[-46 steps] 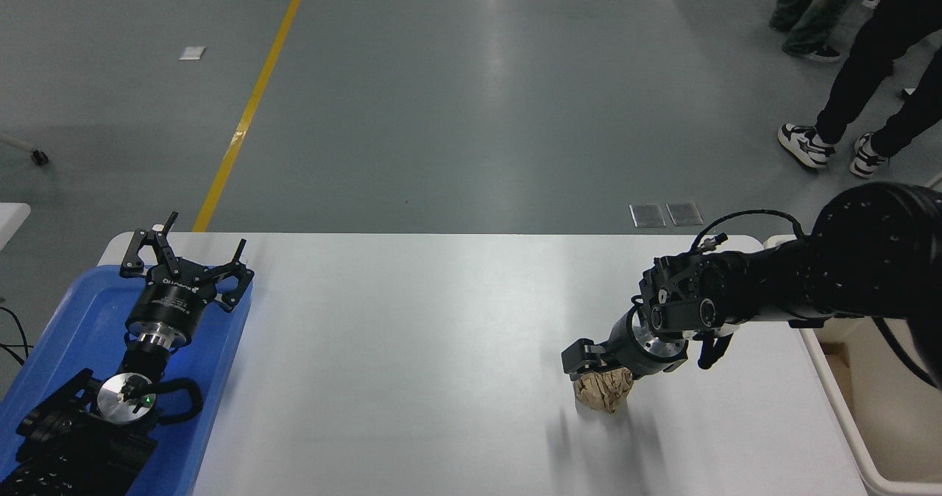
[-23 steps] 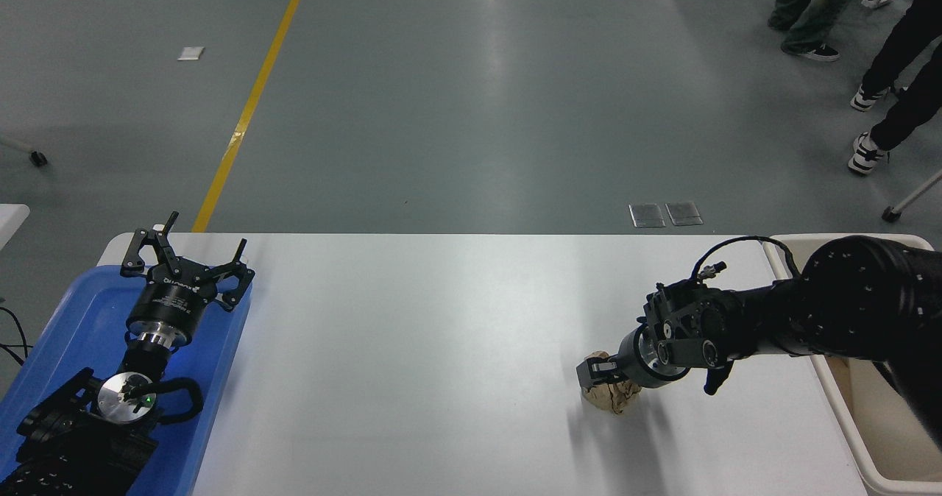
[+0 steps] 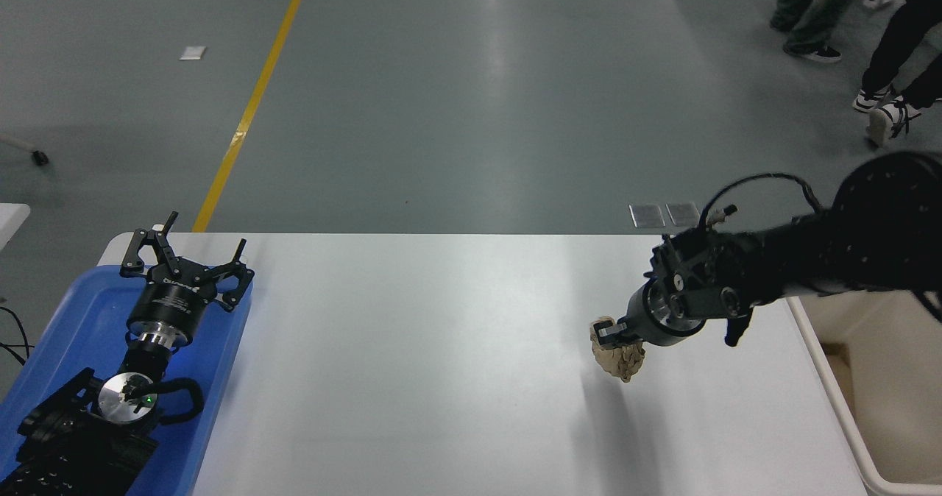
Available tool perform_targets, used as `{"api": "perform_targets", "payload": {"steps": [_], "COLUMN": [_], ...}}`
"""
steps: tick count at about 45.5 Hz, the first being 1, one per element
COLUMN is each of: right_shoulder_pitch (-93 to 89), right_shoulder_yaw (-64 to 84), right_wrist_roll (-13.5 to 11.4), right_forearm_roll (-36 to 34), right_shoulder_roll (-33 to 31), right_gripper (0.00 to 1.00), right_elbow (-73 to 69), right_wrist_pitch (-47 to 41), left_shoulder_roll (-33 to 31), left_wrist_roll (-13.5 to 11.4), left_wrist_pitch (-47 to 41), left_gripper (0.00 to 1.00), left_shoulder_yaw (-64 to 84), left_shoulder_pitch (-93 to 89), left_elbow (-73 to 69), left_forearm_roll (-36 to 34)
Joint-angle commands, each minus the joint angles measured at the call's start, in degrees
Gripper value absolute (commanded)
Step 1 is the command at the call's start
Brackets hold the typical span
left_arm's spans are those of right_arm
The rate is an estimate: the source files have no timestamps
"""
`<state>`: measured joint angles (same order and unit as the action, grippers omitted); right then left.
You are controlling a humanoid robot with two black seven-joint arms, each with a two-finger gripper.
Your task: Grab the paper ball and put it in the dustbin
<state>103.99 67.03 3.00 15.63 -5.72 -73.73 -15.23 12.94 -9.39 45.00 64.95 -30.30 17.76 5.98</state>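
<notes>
My right gripper [image 3: 612, 338] is shut on the tan paper ball [image 3: 620, 358] and holds it above the white table [image 3: 441, 378], right of centre. The ball's shadow lies on the table below it. The cream dustbin [image 3: 876, 378] stands off the table's right edge, partly hidden by my right arm; the ball is well to its left. My left gripper [image 3: 184, 253] is open and parked over the blue tray [image 3: 66, 334] at the lower left.
People's legs and shoes [image 3: 883, 106] are on the grey floor at the top right. A yellow floor line [image 3: 250, 106] runs at the upper left. The blue tray lies along the table's left edge.
My right gripper closed on the paper ball on the table, then lifted it up and slightly right. A person at the top right stepped away. The left arm has not moved.
</notes>
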Motion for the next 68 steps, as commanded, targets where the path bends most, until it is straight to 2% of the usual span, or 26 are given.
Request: {"api": "perform_targets", "payload": {"steps": [1, 13, 26, 31, 39, 42, 52, 61, 68], "right_shoulder_pitch": [23.1, 36.5, 37.3, 33.9, 23.5, 18.8, -3.8, -24.2, -39.5], "right_shoulder_yaw": [0.8, 2.3, 9.4, 12.9, 13.0, 12.1, 3.0, -6.4, -13.4], "right_wrist_roll": [0.2, 0.2, 0.2, 0.2, 0.2, 0.2, 1.0, 0.8, 0.6], "right_forearm_roll": [0.0, 0.7, 1.5, 5.0, 17.0, 19.0, 19.1, 17.4, 13.3], "right_shoulder_roll": [-8.1, -12.5, -12.8, -17.6, -28.4, -31.5, -36.6, -36.6, -34.6], "right_gripper": [0.00, 0.00, 0.00, 0.00, 0.00, 0.00, 0.00, 0.00, 0.00], "right_elbow": [-12.9, -14.7, -14.2, -11.2, 2.2, 8.6, 27.7, 38.4, 45.4], "right_wrist_pitch": [-8.0, -17.1, -16.7, -14.9, -11.2, -10.8, -3.1, 5.0, 8.6], "left_shoulder_roll": [0.1, 0.2, 0.2, 0.2, 0.1, 0.1, 0.1, 0.1, 0.1], "left_wrist_roll": [0.1, 0.1, 0.1, 0.0, 0.0, 0.0, 0.0, 0.0, 0.0], "left_wrist_pitch": [0.0, 0.0, 0.0, 0.0, 0.0, 0.0, 0.0, 0.0, 0.0], "left_gripper": [0.99, 0.99, 0.99, 0.99, 0.99, 0.99, 0.99, 0.99, 0.99], "left_shoulder_yaw": [0.1, 0.2, 0.2, 0.2, 0.2, 0.2, 0.2, 0.2, 0.1], "left_shoulder_pitch": [0.1, 0.2, 0.1, 0.1, 0.1, 0.0, 0.0, 0.0, -0.1], "left_elbow": [0.0, 0.0, 0.0, 0.0, 0.0, 0.0, 0.0, -0.1, 0.0], "left_forearm_roll": [0.0, 0.0, 0.0, 0.0, 0.1, 0.1, 0.1, 0.0, 0.0]}}
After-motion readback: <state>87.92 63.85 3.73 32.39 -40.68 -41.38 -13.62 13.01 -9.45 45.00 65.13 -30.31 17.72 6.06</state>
